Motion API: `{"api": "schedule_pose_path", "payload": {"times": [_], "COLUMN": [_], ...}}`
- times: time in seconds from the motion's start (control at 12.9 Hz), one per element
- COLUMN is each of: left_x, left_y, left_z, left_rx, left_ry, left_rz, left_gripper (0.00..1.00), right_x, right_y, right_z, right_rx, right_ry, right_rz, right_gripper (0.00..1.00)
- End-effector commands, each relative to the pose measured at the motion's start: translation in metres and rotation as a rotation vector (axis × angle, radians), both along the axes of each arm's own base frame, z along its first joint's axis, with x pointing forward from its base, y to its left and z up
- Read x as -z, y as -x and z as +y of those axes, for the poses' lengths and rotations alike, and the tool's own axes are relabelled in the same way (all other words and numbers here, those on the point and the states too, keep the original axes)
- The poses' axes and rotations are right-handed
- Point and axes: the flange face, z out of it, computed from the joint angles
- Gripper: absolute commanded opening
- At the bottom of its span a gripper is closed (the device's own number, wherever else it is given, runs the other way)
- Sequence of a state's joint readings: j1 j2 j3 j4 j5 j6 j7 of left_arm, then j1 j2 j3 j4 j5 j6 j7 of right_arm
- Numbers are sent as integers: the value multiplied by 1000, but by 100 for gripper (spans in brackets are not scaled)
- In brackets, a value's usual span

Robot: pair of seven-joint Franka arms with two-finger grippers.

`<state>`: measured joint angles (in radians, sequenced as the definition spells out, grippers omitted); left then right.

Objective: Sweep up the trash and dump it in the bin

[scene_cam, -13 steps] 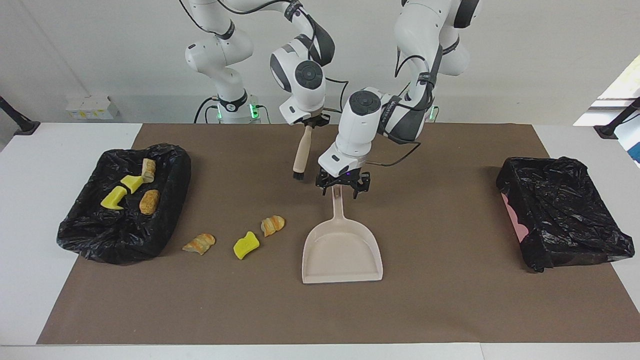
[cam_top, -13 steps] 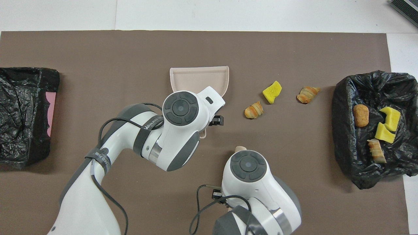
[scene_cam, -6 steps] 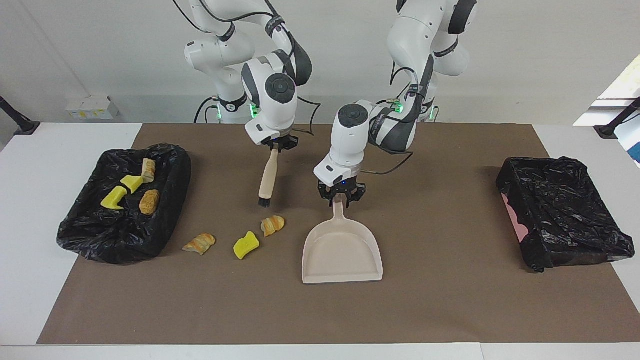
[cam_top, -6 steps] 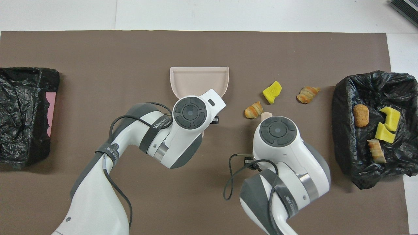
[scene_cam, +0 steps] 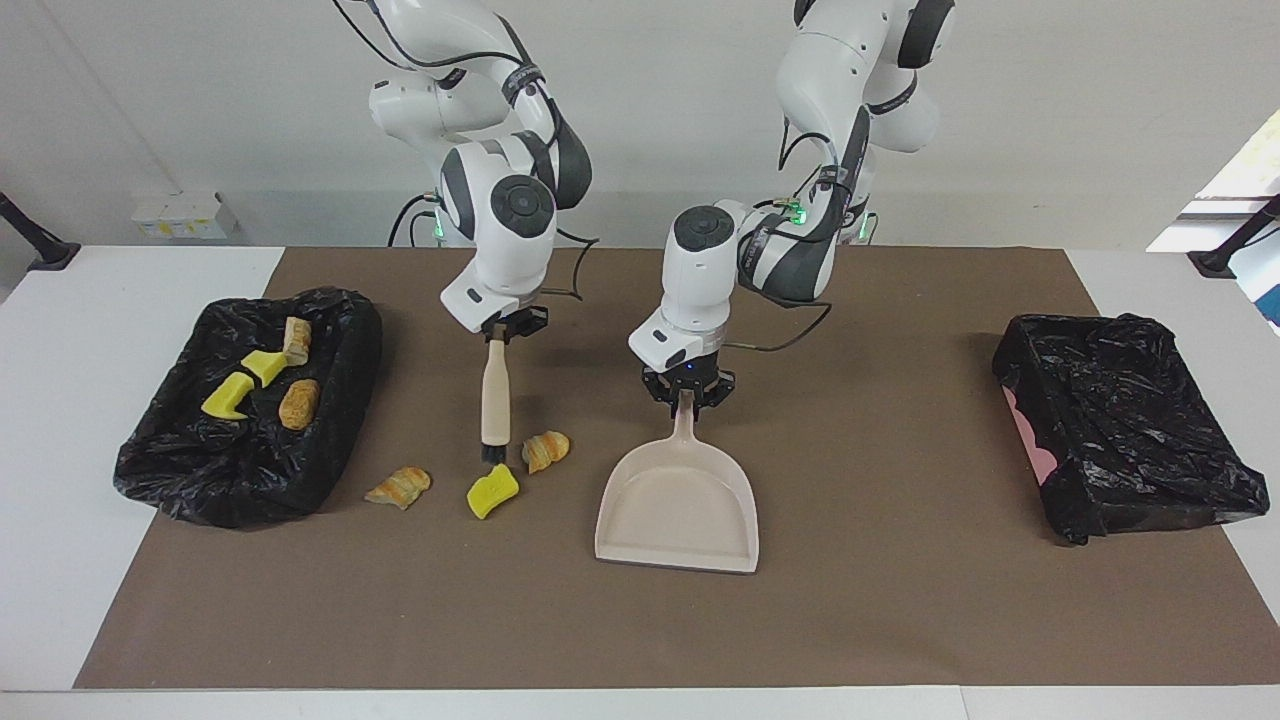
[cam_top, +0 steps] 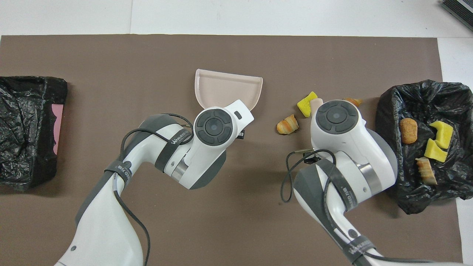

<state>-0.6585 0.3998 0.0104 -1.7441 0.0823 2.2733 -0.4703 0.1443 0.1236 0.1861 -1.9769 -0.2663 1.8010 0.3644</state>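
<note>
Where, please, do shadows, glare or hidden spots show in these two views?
Facing view: soft shadows lie beside the dustpan and the bin with scraps; bright window glare at the edge past the other bin. Overhead view: even light, glossy highlights on the bin liners; the right arm covers most of one striped scrap.
</note>
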Motion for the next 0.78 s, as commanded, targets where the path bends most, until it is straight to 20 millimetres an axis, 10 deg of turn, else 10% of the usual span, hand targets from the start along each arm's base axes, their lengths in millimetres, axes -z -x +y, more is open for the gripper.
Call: {"api": "schedule_pose_path", "payload": {"times": [0.0,0.39,0.7], "left_x": [-33,-54,-44], "left_y": [-8,-6,-1], "left_z": [28,74,89], "left_rx": [84,497,816], "left_ry": [-30,-159,-185], "left_rz": [-19,119,146], "left_gripper": [5,4,0], "right_x": [3,49,64], "right_y": [-24,-46,-50], "right_z": [-48,-121,-125], "right_rx": [-17,11,27], "right_ry": [62,177,167], "right_rz": [-19,-4,-16], "right_gripper": [0,0,0]}}
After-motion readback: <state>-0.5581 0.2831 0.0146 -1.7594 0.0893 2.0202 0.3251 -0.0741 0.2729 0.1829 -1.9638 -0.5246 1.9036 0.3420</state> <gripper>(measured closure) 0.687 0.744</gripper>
